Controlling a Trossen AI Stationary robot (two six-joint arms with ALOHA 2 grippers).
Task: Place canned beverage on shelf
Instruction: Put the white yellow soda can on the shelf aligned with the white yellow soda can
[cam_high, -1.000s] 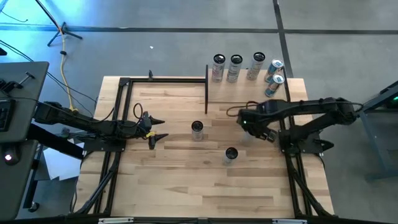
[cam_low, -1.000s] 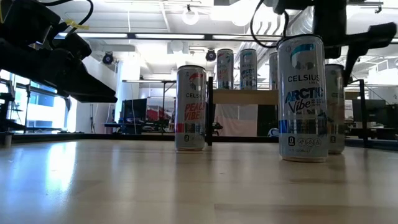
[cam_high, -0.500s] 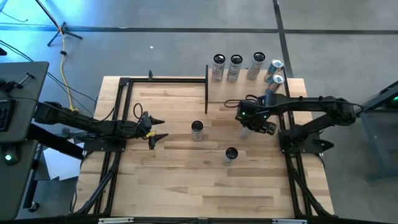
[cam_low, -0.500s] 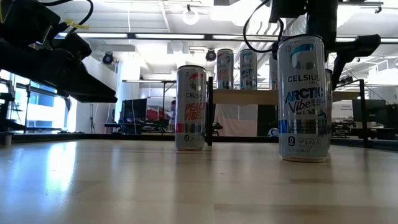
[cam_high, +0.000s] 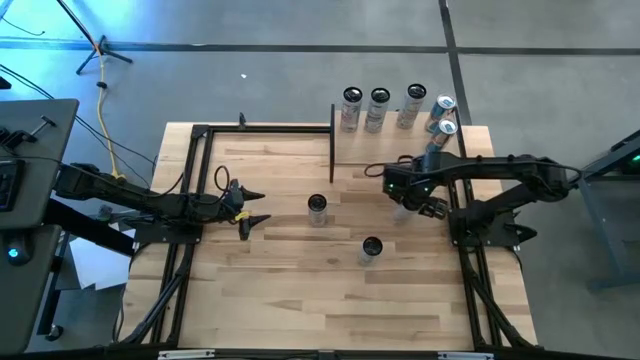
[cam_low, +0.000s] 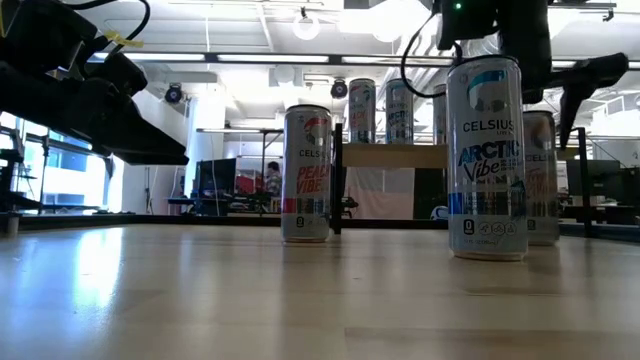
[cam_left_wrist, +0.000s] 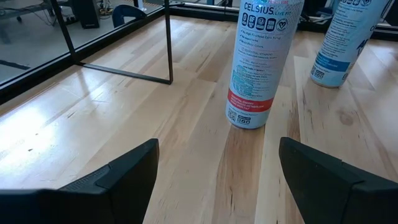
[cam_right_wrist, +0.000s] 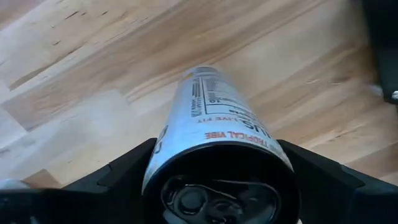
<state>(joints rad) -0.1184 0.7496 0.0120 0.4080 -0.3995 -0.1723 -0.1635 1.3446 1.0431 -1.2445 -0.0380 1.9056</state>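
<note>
**Operator:** What sits nearest the low camera?

**Inspector:** Your Arctic Vibe can (cam_low: 487, 160), with the Peach Vibe can (cam_low: 306, 175) farther back. The left gripper (cam_high: 245, 207) hangs wide open and empty; its wrist view shows that.

**Operator:** And the task can?

**Inspector:** The target can (cam_right_wrist: 217, 143) stands on the table (cam_high: 290, 290) inside your right gripper (cam_high: 408, 197). Whether it is clamped, I cannot tell. The low view shows the shelf (cam_low: 385, 155) beyond, carrying shelved cans (cam_low: 362, 110).
</note>
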